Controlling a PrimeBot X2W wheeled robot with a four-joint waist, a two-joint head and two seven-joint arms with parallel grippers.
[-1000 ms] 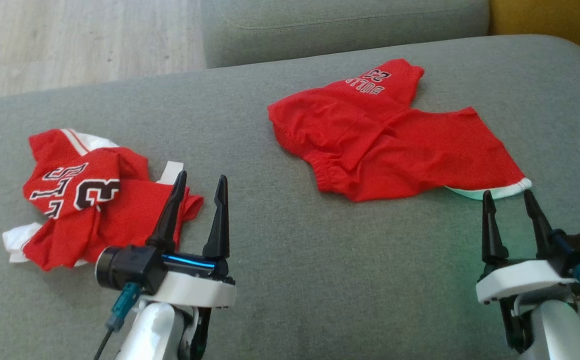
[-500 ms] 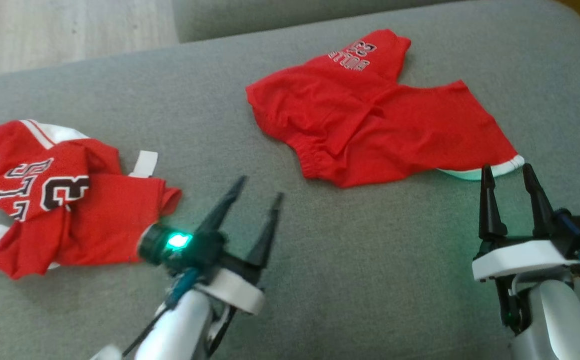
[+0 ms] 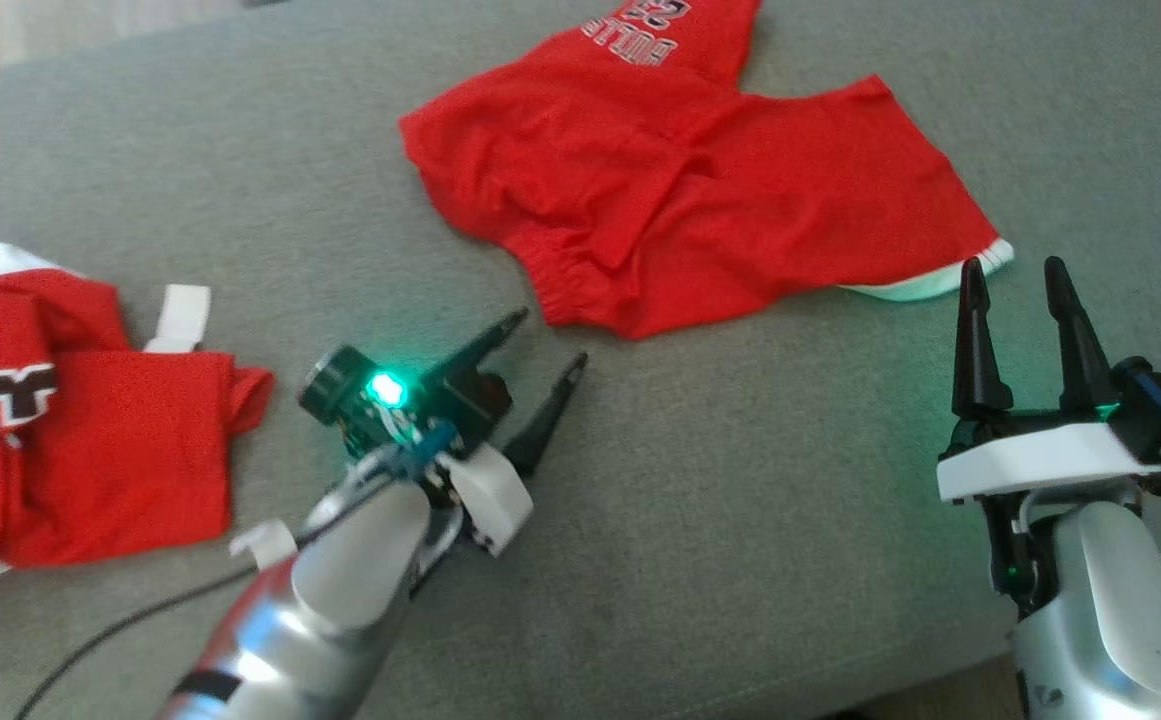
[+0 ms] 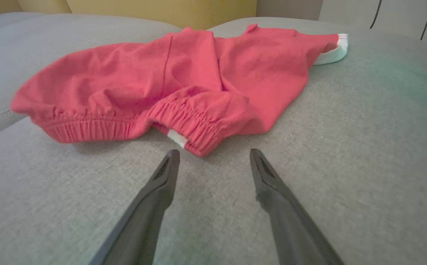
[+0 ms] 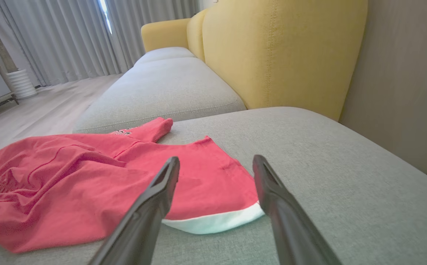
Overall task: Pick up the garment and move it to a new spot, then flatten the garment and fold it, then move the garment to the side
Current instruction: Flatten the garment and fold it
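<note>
Bearing red shorts (image 3: 700, 190), grey cushion (image 3: 740, 520); yellow backrest (image 5: 283, 55).

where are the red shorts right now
In the head view the red shorts lie spread on the grey cushion at upper centre, waistband just ahead of the open left gripper and white hem just ahead of the open right gripper.
</note>
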